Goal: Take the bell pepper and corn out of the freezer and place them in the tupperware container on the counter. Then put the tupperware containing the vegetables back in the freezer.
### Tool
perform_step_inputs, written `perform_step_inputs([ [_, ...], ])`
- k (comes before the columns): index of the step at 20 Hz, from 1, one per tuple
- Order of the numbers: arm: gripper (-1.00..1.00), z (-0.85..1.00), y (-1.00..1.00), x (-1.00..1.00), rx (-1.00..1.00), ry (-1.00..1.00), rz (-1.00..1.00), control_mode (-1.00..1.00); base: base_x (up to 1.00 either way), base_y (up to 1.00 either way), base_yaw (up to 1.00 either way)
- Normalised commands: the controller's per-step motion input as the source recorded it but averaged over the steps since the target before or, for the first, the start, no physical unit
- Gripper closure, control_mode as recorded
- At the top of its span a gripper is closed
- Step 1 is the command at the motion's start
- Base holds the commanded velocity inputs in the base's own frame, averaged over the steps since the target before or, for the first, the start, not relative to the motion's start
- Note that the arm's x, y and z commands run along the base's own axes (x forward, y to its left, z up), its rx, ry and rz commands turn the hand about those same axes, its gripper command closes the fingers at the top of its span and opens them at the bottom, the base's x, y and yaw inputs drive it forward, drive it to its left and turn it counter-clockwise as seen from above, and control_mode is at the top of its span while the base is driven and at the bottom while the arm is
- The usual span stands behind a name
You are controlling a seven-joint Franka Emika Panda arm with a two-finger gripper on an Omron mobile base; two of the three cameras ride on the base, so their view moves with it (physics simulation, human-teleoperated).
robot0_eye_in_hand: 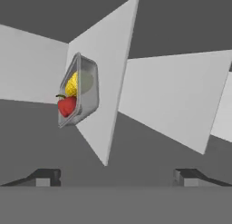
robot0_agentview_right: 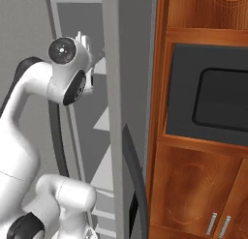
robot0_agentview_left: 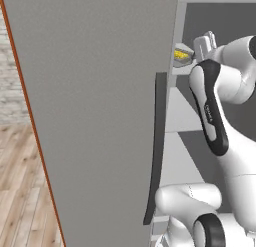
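Entry, freezer stage. You have the two-finger gripper (robot0_eye_in_hand: 115,175) standing with its jaws wide apart and nothing between them; both dark fingertips (robot0_eye_in_hand: 45,177) sit far out to either side at the bottom of the hand view.

Location of the load: the shallow grey rectangular tupperware container (robot0_eye_in_hand: 86,89) rests on a pale grey shelf (robot0_eye_in_hand: 106,82) inside the tall grey freezer (robot0_agentview_left: 100,116). Inside the tray you can count one small rounded red bell pepper (robot0_eye_in_hand: 66,106) and one yellow corn cob (robot0_eye_in_hand: 71,85), touching each other, pepper toward one end of the tray and corn toward the middle. One tray, one pepper, one cob. In the left base view the tray shows as a sliver past the door edge, with yellow corn (robot0_agentview_left: 181,54) just visible beside the hand.

Key relation: the tray lies ahead of the gripper and off to the left of its centre line in the hand view, apart from both fingertips. The hand view is rolled, so the shelf reads as near vertical there; the tray's long axis runs along the shelf edge. The corn's own axis is hard to read at this size; probably along the tray.

Judgement: the vegetables look delivered, and your remaining move is likely to draw the arm out clear of the grey door (robot0_agentview_left: 100,141) with its long dark handle (robot0_agentview_left: 156,151).
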Motion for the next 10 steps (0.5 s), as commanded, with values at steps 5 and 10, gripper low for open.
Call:
perform_step_inputs([
  [5, -1.00, 0.26, 0.00, -1.00, -0.01, 0.10, -0.07, -1.00, 0.00, 0.00, 0.00],
  [10, -1.00, -0.05, 0.11, -1.00, -0.05, 0.29, -0.02, -1.00, 0.00, 0.00, 0.00],
])
